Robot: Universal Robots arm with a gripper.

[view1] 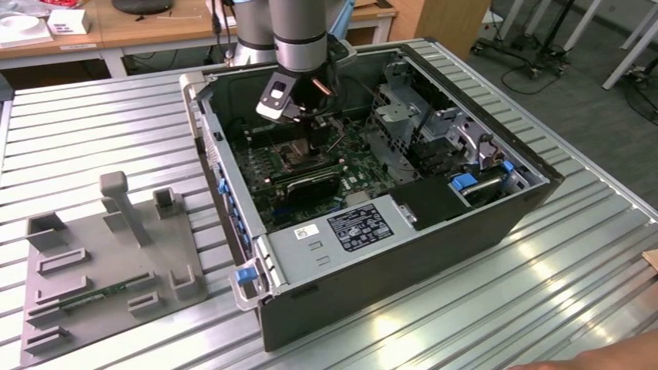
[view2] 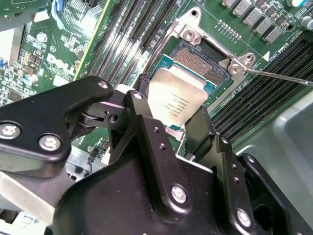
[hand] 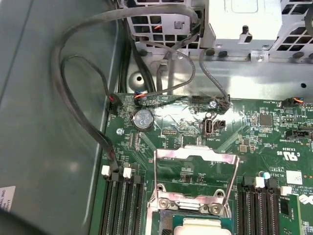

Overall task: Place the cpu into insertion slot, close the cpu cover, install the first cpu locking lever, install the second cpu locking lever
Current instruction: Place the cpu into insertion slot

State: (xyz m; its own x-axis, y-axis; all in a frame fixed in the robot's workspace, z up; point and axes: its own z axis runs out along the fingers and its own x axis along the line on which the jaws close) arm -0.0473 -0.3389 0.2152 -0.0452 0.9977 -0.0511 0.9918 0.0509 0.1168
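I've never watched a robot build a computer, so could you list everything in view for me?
computer case: one, dark grey, open, on the slatted metal table
fixture tray: one, grey, on the table at the exterior view's left
motherboard: one, green, inside the case
insertion slot: one, dark centre, silvery rim, on the motherboard
cpu cover: one, silvery, raised open
memory slots: several, black, either side of the slot
cables: several, grey, by the case wall
cpu: one, silvery, over the slot
gripper: one, black, shut on the cpu
arm: one, grey, reaching into the case
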